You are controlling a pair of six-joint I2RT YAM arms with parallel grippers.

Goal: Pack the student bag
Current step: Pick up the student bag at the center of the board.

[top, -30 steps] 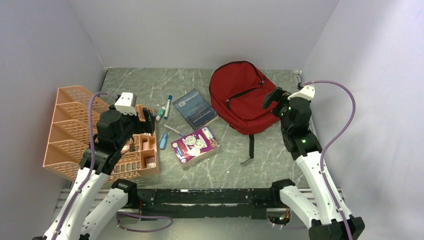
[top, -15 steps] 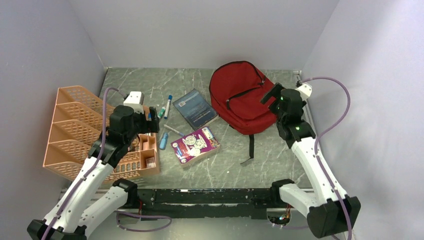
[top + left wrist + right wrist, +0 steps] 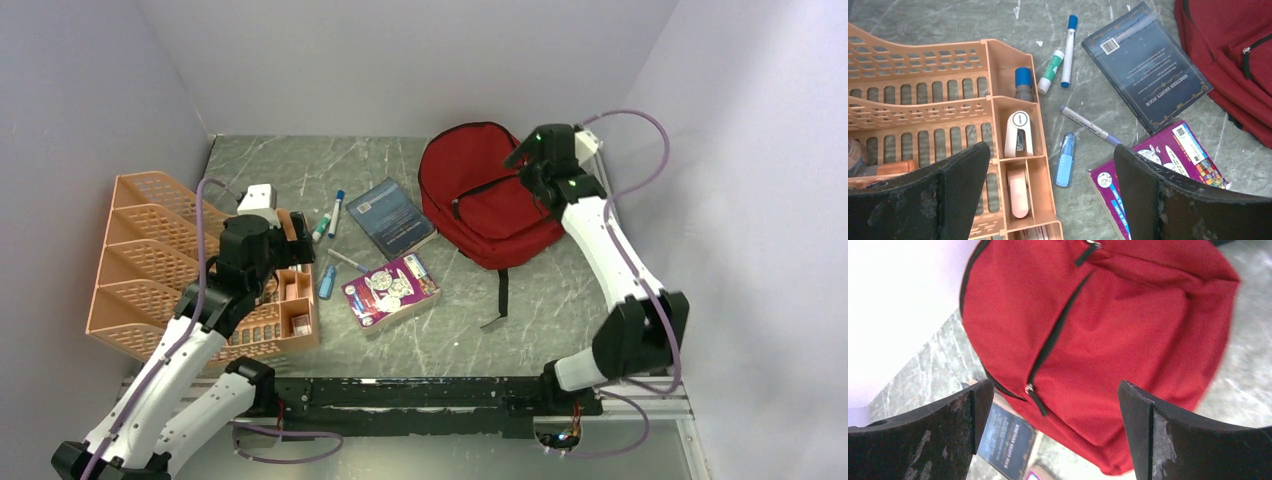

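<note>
While the student bag (image 3: pixel 480 200) lies flat at the far right of the table (image 3: pixel 560 310) with its visible zippers shut, nothing looks packed, so I judge you are at the opening step; in the top view your right gripper (image 3: pixel 522 157) hangs over the bag's far right edge, and your left gripper (image 3: pixel 300 238) hovers at the right end of the orange organiser (image 3: pixel 140 250), well apart from the bag, with a dark blue book (image 3: pixel 392 217) and a purple book (image 3: pixel 391 290) lying between; in the left wrist view the jaws stand wide and hold nothing, above a white stapler (image 3: pixel 1018 134) in one compartment, the bag only a red corner at far right; in the right wrist view the jaws are spread wide and empty, the bag's front straight below, a black zipper pull (image 3: pixel 1035 400) showing between them; your next move calls for lowering onto that pull and pinching it squarely, since it is small and the fabric soft.
</note>
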